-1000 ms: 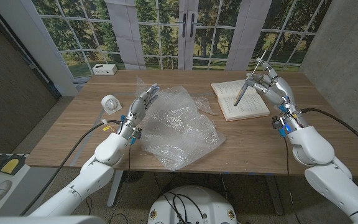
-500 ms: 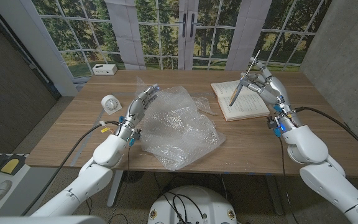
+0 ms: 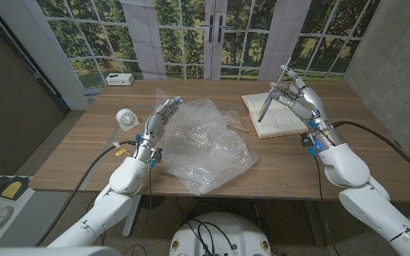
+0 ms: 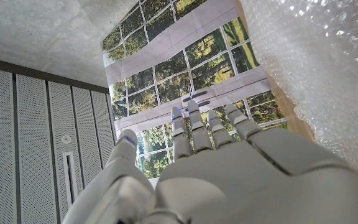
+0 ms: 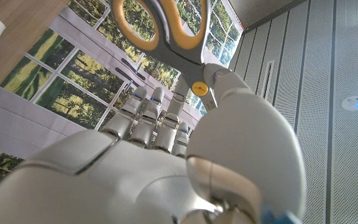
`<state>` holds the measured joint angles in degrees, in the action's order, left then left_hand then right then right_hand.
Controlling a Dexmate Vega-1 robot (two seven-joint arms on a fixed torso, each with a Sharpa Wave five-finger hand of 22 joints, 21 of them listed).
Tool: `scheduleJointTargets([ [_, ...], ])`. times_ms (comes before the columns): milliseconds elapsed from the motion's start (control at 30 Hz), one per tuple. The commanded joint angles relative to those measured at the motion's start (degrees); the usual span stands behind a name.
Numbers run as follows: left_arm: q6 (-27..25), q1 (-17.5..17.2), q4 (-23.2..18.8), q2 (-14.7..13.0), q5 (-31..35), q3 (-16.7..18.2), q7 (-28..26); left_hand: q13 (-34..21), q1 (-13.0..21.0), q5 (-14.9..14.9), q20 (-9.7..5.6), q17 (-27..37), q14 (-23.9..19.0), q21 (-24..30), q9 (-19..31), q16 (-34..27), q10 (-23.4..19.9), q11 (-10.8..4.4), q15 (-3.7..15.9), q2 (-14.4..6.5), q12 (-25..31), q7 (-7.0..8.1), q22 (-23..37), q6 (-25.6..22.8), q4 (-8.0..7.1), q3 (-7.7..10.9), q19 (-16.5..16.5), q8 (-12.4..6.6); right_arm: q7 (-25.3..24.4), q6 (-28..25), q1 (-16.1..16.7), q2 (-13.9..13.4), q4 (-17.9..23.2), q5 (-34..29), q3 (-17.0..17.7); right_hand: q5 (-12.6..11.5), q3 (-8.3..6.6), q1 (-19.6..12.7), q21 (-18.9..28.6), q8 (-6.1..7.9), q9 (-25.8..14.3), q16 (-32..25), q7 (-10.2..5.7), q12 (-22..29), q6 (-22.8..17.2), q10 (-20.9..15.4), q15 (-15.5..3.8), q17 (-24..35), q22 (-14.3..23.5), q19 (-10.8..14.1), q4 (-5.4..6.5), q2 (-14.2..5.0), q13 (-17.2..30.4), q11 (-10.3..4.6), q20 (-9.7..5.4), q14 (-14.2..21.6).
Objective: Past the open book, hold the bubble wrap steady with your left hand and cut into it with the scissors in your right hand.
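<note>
Fingers of the right hand grip scissors above the book; left hand is raised open-fingered beside the bubble wrap mid-worktop. Risks: blades could snag a page crossing over, or the loose wrap may slide

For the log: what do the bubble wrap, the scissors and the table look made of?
Bubble wrap: clear plastic film, glossy, by its see-through crinkles and bright glints. Scissors, held in the right hand: grey blades that look like metal; the right wrist view shows yellow-lined grey handles, probably plastic. Table: brown with a grain pattern and matte finish; solid wood or laminate cannot be told.
</note>
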<state>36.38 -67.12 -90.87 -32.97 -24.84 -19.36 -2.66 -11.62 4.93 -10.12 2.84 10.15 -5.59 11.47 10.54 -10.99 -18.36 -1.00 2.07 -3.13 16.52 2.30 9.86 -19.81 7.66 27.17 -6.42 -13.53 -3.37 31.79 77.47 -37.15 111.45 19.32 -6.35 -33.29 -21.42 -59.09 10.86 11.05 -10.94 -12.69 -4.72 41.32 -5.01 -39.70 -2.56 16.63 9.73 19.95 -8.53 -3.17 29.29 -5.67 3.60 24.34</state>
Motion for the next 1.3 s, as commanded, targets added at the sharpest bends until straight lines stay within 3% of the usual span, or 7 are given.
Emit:
scheduleJointTargets([
  [33, -1.6, 0.9, 0.5, 0.6, -0.7, -1.0, 0.7, -0.2, 0.6, 0.1, -1.11, 0.0, 0.1, -0.3, 0.3, 0.2, -0.3, 0.5, 0.98, 0.3, -0.1, -0.6, 0.2, -1.5, 0.25, 0.51, 0.0, -0.15, -0.6, 1.7, -1.9, 1.2, -1.8, -1.8, -2.8, -0.4, -0.41, -0.5, 0.2, 0.0, -0.1, 0.2, -0.3, 0.9, -0.4, -7.1, -9.65, 0.3, 0.2, 0.3, -0.16, -0.52, 4.1, -6.63, 0.33, 0.0],
  [367, 0.0, 0.8, 1.4, 1.7, 0.4, -0.4, -1.0, -0.2, 0.6, 0.1, -0.66, 0.0, 0.1, -0.3, 0.3, 0.3, -0.5, 0.87, 0.55, 0.4, -0.2, -0.52, 0.2, -1.9, 0.25, 0.51, 0.1, 0.0, -3.2, 1.6, -2.6, 2.3, -2.4, -5.6, -4.0, -0.5, -0.44, -0.5, 0.2, 0.0, -0.1, 0.1, -0.38, 1.0, -0.4, -7.1, -9.67, 0.3, 0.2, 0.3, -0.19, -0.54, 4.1, -6.63, 0.24, 0.1],
  [1300, -2.2, 1.2, 0.6, -0.1, -0.6, -1.1, 1.1, -0.2, 0.6, 0.2, -0.46, 0.0, -0.4, -0.3, 0.4, 0.3, -1.4, 0.71, -0.09, 0.5, -0.2, -0.4, 0.2, -3.2, 0.22, 0.59, -0.2, 0.25, -6.0, 2.3, -2.5, 3.9, -2.9, -8.7, -7.2, -0.9, -0.63, -0.6, 0.3, 0.2, -0.1, 0.0, -0.44, 1.2, -1.2, -7.4, -9.62, 0.5, 0.2, 0.4, -0.3, -0.63, 4.0, -6.61, 0.02, 0.5],
])
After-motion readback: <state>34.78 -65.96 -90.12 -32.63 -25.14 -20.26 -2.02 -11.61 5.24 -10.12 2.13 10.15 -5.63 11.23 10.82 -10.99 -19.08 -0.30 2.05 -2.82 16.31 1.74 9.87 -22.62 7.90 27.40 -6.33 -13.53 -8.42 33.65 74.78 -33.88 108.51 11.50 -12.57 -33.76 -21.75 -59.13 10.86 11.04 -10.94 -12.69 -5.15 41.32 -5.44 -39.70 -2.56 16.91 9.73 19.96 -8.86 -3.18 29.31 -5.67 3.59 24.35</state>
